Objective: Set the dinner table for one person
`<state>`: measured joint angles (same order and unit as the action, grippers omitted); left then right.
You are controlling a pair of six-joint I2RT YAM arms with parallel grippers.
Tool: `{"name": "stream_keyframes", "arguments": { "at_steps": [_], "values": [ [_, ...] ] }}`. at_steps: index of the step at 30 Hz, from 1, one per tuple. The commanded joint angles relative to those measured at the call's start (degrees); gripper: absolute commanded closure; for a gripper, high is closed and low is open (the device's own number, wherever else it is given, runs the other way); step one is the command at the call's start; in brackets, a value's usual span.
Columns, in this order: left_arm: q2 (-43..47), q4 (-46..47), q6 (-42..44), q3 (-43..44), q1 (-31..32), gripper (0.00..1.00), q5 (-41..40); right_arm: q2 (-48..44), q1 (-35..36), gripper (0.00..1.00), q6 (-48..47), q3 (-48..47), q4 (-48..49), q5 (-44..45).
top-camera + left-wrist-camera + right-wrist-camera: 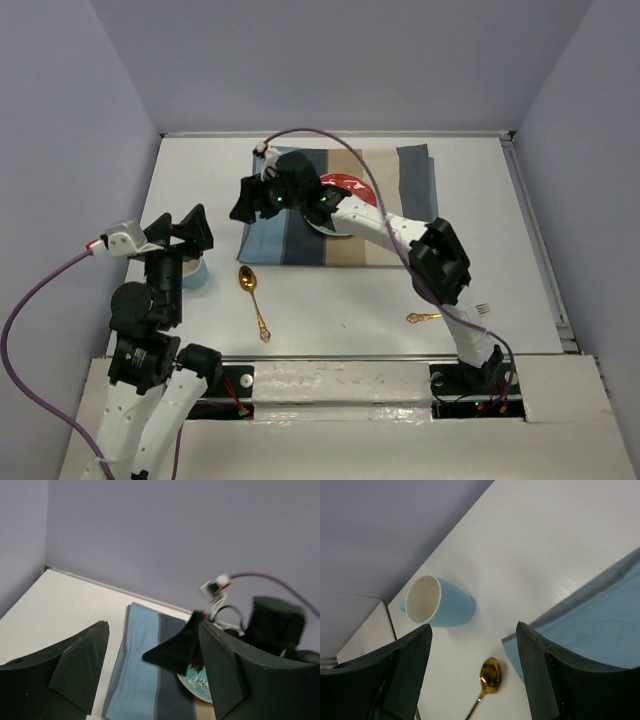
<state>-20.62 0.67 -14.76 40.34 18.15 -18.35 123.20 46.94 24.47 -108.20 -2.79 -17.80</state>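
Observation:
The white dinner table (pixel 340 320) carries a blue, grey and tan striped mat (pixel 390 210) at the back centre. A plate (pixel 345 185) with red and teal pattern lies on the mat, partly hidden under my right arm. My right gripper (pixel 247 203) is open and empty over the mat's left edge; its wrist view (pixel 474 630) looks down on a light blue mug (pixel 440 602) and a gold spoon (pixel 490 676). My left gripper (pixel 195 228) is open and empty above the mug (pixel 195 272). The spoon (pixel 250 285) lies in front of the mat.
A gold fork (pixel 425 318) lies at the front right, partly hidden by my right arm. In the left wrist view my open gripper (pixel 152 630) faces the mat (pixel 135 670), the plate (pixel 200 687) and the right gripper. Purple walls close the table's far side.

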Motion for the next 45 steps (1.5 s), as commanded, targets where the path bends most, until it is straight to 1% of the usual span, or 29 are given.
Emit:
{"name": "stream_keyframes", "arguments": {
  "at_steps": [1, 3, 4, 7, 10, 16, 20, 22, 24, 25, 27, 28, 31, 32, 33, 34, 36, 37, 41, 43, 44, 45],
  "values": [
    [5.0, 4.3, -0.9, 3.1, -0.3, 0.17, -4.5, 7.4, 3.1, 0.24, 6.6, -11.3, 1.6, 2.2],
    [6.4, 4.2, -0.9, 3.2, 0.0, 0.17, -4.8, 12.3, 6.6, 0.2, 5.9, -16.6, -1.8, 3.7],
    [6.8, 4.2, -0.8, 2.7, 0.6, 0.16, -4.8, 13.9, 7.5, 0.17, 5.6, -21.4, -2.9, 4.2],
    [8.7, 5.4, -1.1, 1.5, 0.8, 0.16, -4.9, 18.1, 10.1, 0.12, 6.0, -25.7, -4.8, 5.1],
    [9.7, 6.6, -1.0, 0.9, 0.8, 0.16, -4.3, 20.8, 11.2, 0.11, 6.6, -27.1, -4.9, 6.3],
    [12.4, 6.5, -1.3, -1.2, 1.0, 0.16, -3.0, 27.4, 13.6, 0.07, 7.1, -34.3, -6.7, 6.9],
    [13.7, 5.9, -1.4, -1.5, 1.3, 0.16, -2.8, 29.4, 14.1, 0.08, 8.3, -35.8, -6.8, 6.7],
    [13.9, 5.7, -1.2, -1.5, 1.5, 0.15, -3.0, 30.1, 14.8, 0.1, 8.6, -35.9, -6.8, 7.1],
    [14.1, 5.6, -1.1, -1.5, 1.8, 0.15, -3.0, 30.3, 15.4, 0.17, 8.7, -35.7, -6.9, 7.8],
    [14.1, 5.6, -1.1, -1.5, 1.9, 0.15, -3.0, 30.1, 15.4, 0.23, 8.6, -34.5, -6.8, 8.2],
    [14.3, 5.4, -1.1, -1.5, 2.1, 0.15, -3.0, 29.2, 15.9, 0.3, 8.6, -32.6, -6.6, 9.4],
    [14.4, 5.4, -1.1, -1.5, 2.1, 0.15, -3.0, 28.2, 15.9, 0.4, 8.4, -31.7, -6.5, 10.6],
    [14.6, 5.4, -1.1, -1.5, 2.2, 0.15, -2.8, 26.1, 16.4, 0.58, 7.9, -29.2, -6.3, 12.6],
    [14.6, 5.4, -1.1, -1.5, 2.2, 0.15, -2.8, 25.5, 16.4, 0.71, 7.8, -28.6, -6.3, 13.1],
    [14.6, 5.4, -1.1, -1.5, 2.3, 0.15, -2.8, 24.9, 17.0, 0.76, 7.8, -27.3, -5.7, 13.4],
    [14.6, 5.4, -1.1, -1.5, 2.4, 0.15, -2.7, 23.8, 17.0, 0.87, 7.8, -26.5, -5.0, 13.8],
    [14.6, 5.4, -1.1, -1.5, 2.5, 0.15, -2.7, 22.6, 17.5, 0.97, 7.9, -25.2, -3.9, 14.4],
    [14.6, 5.4, -1.1, -1.5, 2.5, 0.15, -2.7, 22.2, 17.5, 1.0, 8.0, -24.9, -3.2, 15.2],
    [14.6, 5.3, -1.1, -1.5, 2.5, 0.15, -2.7, 19.4, 17.5, 1.0, 9.0, -23.4, -0.1, 17.4],
    [14.6, 5.3, -1.0, -1.5, 2.5, 0.15, -2.7, 16.9, 17.5, 1.0, 9.1, -22.6, 2.0, 17.5],
    [14.5, 5.3, -1.0, -1.5, 2.5, 0.15, -2.7, 15.9, 16.7, 1.0, 9.1, -21.2, 2.2, 19.4],
    [14.6, 5.2, -1.0, -1.5, 2.5, 0.15, -2.7, 12.6, 16.2, 1.0, 9.0, -19.6, 5.1, 19.8]
  ]
}}
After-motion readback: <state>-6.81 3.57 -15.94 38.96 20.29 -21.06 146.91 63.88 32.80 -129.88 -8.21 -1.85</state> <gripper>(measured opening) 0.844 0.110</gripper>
